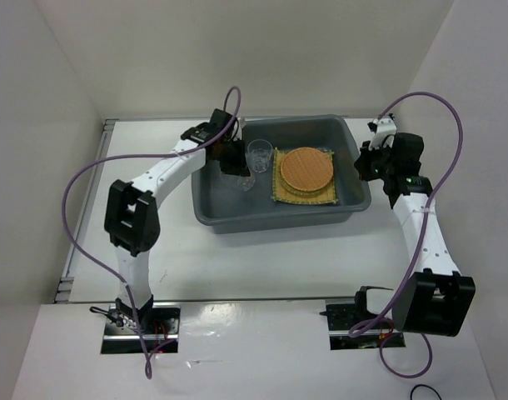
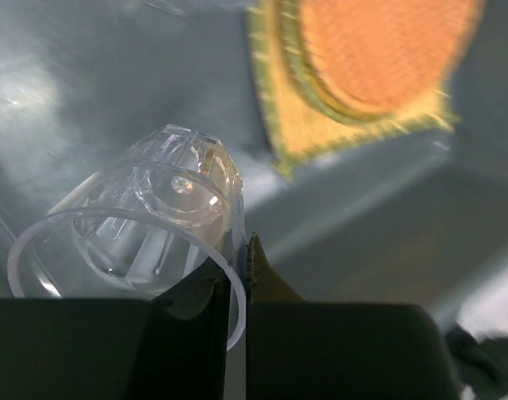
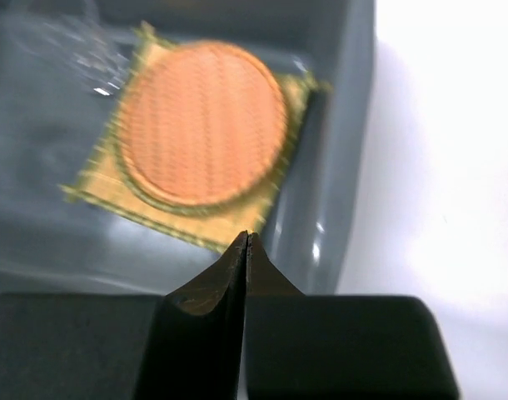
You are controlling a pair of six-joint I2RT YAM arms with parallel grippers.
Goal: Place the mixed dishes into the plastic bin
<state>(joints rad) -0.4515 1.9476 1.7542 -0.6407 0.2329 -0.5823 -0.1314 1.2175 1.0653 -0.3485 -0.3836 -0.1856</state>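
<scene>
Reaching out from the near edge of the table (image 1: 262, 267) with 2 arms toward the plastic bin (image 1: 279, 220). Gripping 1 clear glass cup (image 2: 137, 225) by its rim with the left claw (image 2: 241, 267), clenched on the glass wall caught between the 2 fingers (cup tilted, base pointing away from the wrist camera). Holding it low over the left part of the bin; cannot tell whether touching the floor. Hovering with the right claw (image 3: 247, 239) just above the bin's right rim, clenched on nothing, fingertips pressed together. Further in, just beyond the held cup: second glass cup (image 1: 258, 152), upright on the bin floor. Right of that, flat in the bin: square yellow mat (image 1: 281, 197), carrying an orange-brown disc (image 1: 306, 169) roughly centred, with a thin straw-coloured disc edge (image 3: 158, 200) ringing it underneath.
</scene>
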